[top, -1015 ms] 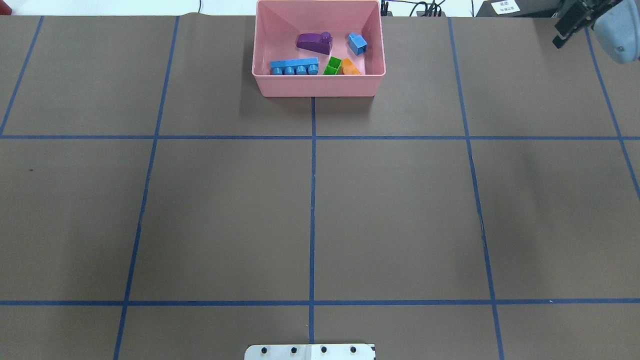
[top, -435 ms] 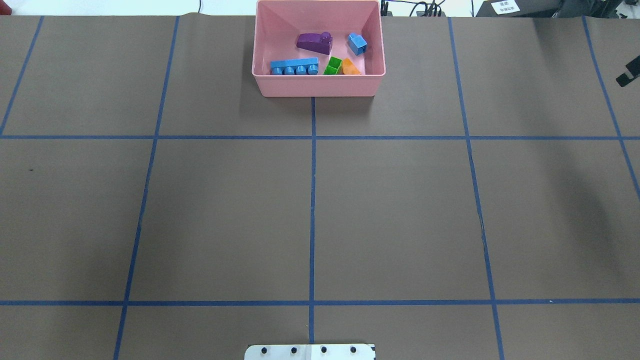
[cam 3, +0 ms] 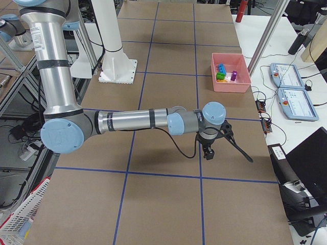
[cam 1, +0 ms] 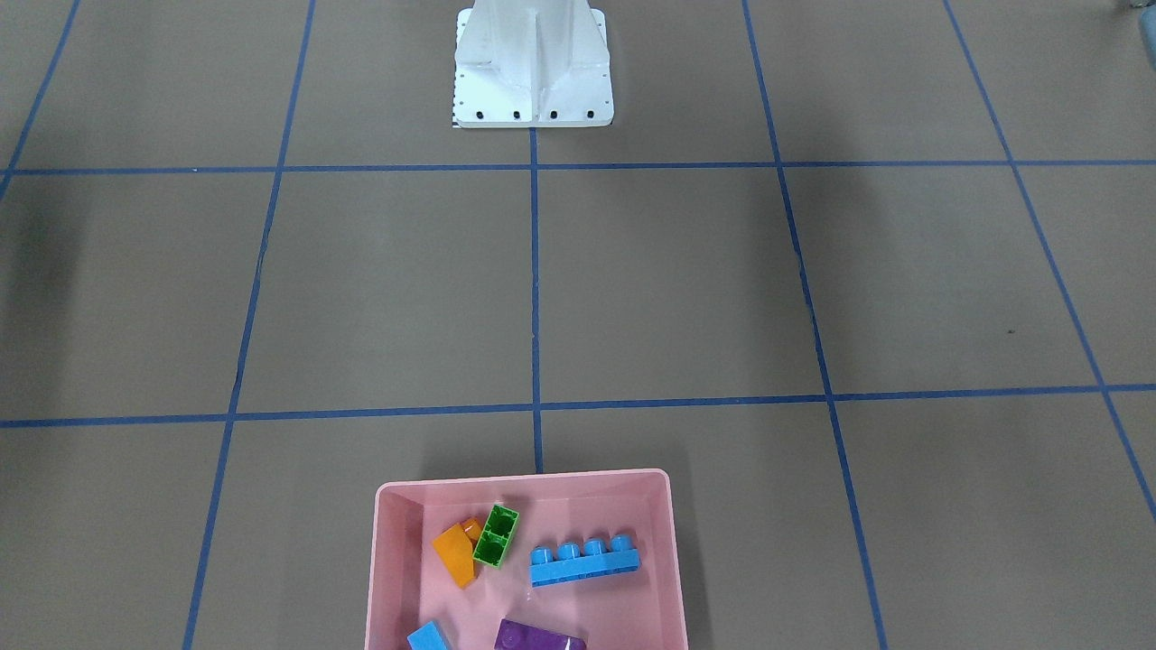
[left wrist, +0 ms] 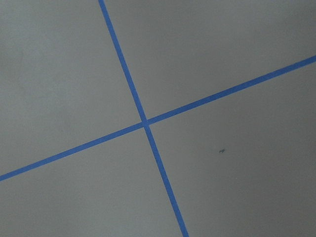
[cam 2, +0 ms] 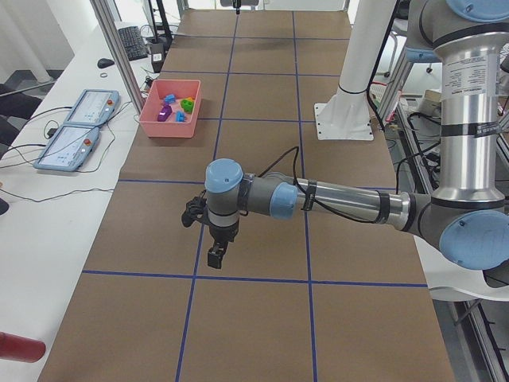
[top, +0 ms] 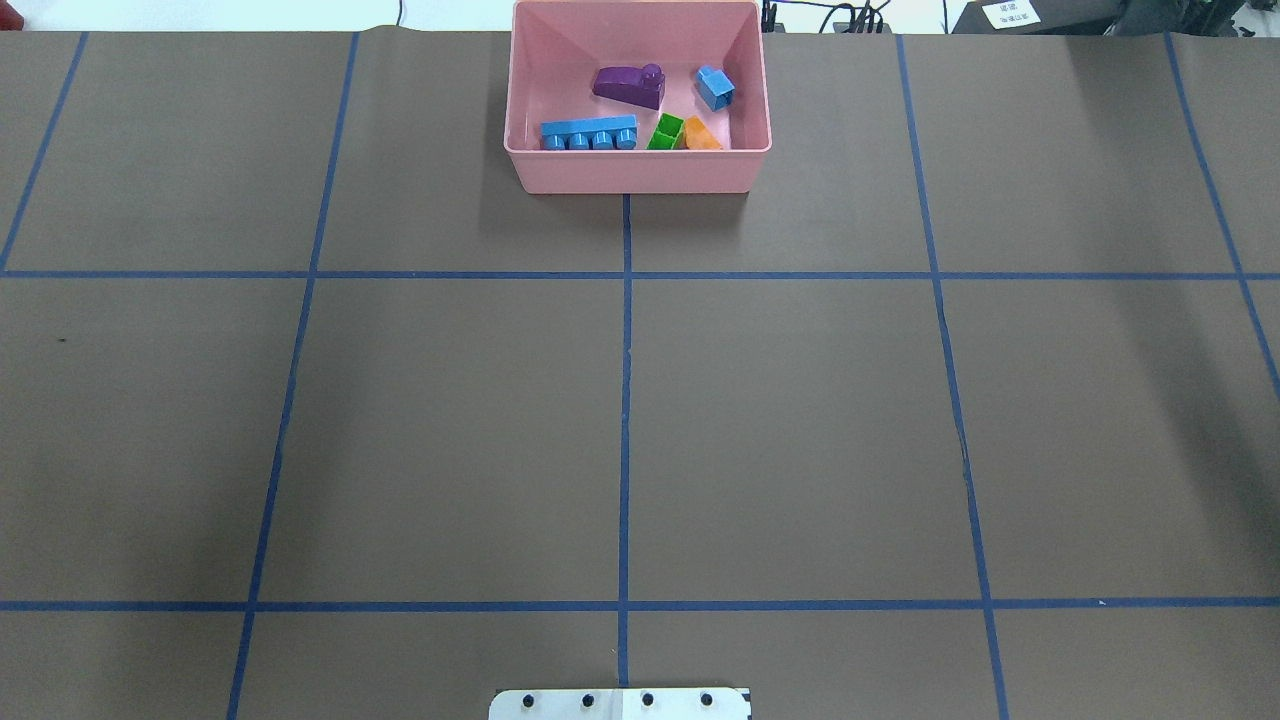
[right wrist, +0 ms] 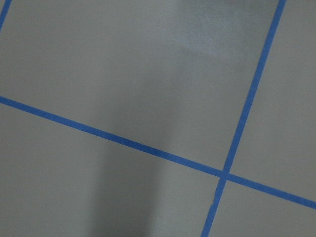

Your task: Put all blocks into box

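All five blocks lie inside the pink box at the table's far edge: the purple block, small blue cube, long blue block, green block and orange block. The front-facing view shows the box with the orange, green and long blue blocks. My left gripper hangs over bare table on my left, far from the box. My right gripper hangs over bare table on my right. I cannot tell whether either is open. Both wrist views show only table and blue tape.
The white base plate stands at the robot's side of the table, and also shows in the overhead view. Control pendants and cables lie on the side bench beyond the box. Blue tape lines grid the brown table.
My right gripper moved from the top right corner of the overhead view down along the right edge and out of that view. The blocks and the box have not moved.
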Action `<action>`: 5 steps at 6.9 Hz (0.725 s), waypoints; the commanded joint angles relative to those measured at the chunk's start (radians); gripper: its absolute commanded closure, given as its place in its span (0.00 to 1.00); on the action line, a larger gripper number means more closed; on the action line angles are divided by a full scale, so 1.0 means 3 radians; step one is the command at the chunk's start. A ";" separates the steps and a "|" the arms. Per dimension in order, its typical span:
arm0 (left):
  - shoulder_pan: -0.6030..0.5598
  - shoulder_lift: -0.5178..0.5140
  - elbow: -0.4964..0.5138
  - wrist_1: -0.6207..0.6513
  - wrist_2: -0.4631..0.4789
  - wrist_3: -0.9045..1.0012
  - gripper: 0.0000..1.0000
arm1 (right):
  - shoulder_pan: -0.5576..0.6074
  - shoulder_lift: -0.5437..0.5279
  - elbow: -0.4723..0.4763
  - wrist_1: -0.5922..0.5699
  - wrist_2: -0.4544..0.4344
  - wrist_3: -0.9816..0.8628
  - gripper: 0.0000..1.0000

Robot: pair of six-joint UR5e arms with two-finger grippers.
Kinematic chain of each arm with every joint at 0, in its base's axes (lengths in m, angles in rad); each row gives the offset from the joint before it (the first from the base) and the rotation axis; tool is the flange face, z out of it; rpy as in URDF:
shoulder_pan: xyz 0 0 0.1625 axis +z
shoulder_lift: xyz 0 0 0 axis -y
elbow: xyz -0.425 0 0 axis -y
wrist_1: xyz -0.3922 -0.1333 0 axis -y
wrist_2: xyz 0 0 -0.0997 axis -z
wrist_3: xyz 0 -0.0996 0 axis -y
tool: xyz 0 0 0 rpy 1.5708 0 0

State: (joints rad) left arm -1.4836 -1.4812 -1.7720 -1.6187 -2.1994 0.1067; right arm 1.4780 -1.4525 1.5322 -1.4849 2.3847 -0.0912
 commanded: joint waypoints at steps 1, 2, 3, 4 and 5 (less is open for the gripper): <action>-0.0045 0.0018 0.0088 0.0047 -0.0128 -0.0033 0.00 | 0.0013 -0.0072 -0.0015 0.0015 0.0007 0.0227 0.00; -0.0045 0.0033 0.0103 0.0047 -0.0448 -0.0049 0.00 | 0.0008 -0.0077 -0.0019 0.0010 0.0007 0.0227 0.00; -0.0126 0.0013 0.0103 0.0062 -0.0522 -0.0049 0.00 | 0.0013 -0.0082 -0.0025 0.0010 0.0007 0.0227 0.00; -0.0243 -0.0139 0.0118 0.0285 -0.0523 -0.0044 0.00 | 0.0018 -0.0098 -0.0030 0.0005 0.0007 0.0227 0.00; -0.0300 -0.0333 0.0215 0.0465 -0.0518 -0.0023 0.00 | 0.0089 -0.0143 -0.0030 -0.0005 0.0058 0.0227 0.00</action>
State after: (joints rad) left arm -1.5469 -1.5220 -1.7312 -1.5418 -2.3493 0.0947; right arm 1.4879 -1.4832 1.5241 -1.4835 2.3905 -0.0234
